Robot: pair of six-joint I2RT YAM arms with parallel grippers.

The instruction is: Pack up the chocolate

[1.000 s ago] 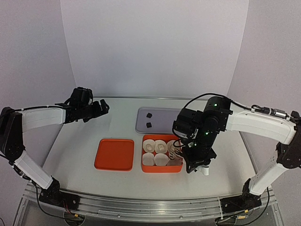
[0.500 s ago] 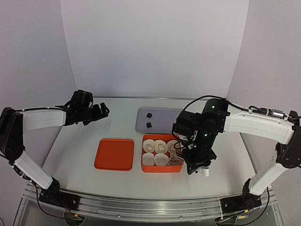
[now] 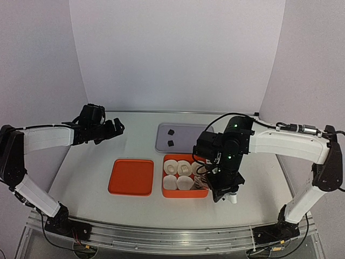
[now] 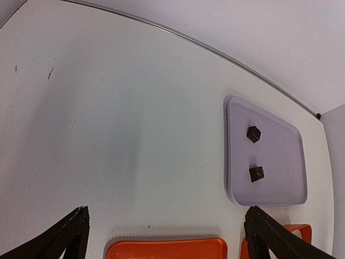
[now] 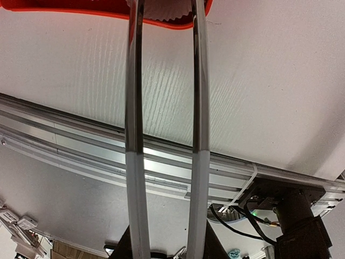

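a: what's around the orange box (image 3: 183, 193)?
b: white paper cups (image 3: 171, 165) sit inside it, in rows. an orange lid (image 3: 131, 177) lies flat just left of it on the white table (image 3: 108, 143).
a: and behind it?
b: a grey tray (image 3: 186, 137), just beyond its far edge. a metal rail (image 3: 161, 236) runs nearer than the box.

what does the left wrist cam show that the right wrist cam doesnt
Only the left wrist: the grey tray holding two dark chocolates, and the orange lid. Only the right wrist: a pleated paper cup at the top edge, the metal rail and an arm base. Both: the white table and part of the orange box.
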